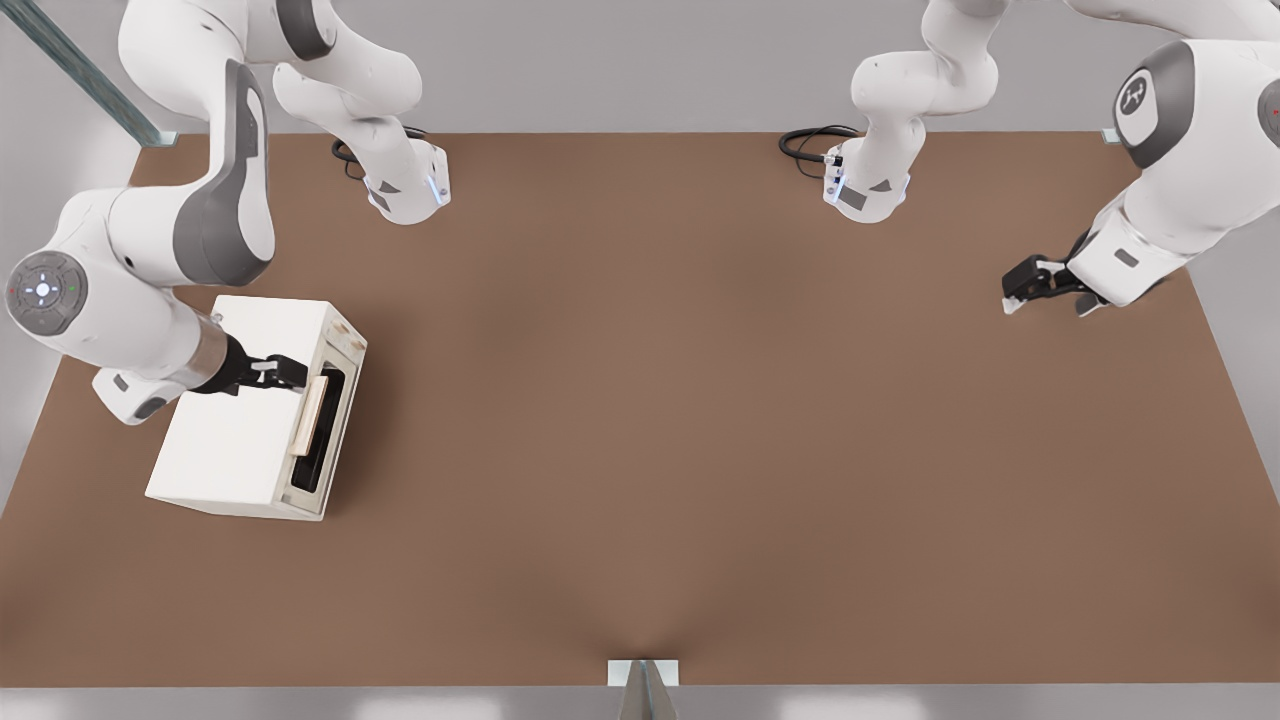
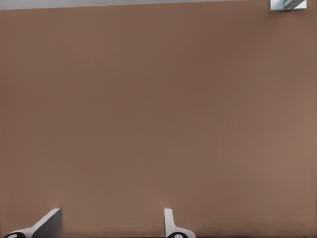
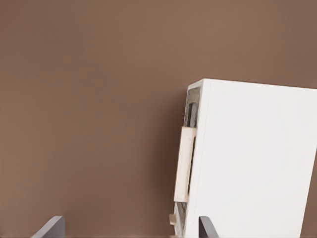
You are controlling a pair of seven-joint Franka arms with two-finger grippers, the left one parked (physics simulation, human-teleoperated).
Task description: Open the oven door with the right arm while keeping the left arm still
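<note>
Approach step: the gripper (image 1: 290,372), fingers spread, hovers above the oven door (image 1: 325,425); next, probably hooking its handle (image 1: 311,415).

I cannot read any text, label or number in my views. The gripper (image 1: 290,374) carries no marking.

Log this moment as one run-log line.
phase: approach | gripper: open, above oven top, near the handle | oven door: closed | contact: none seen
</note>
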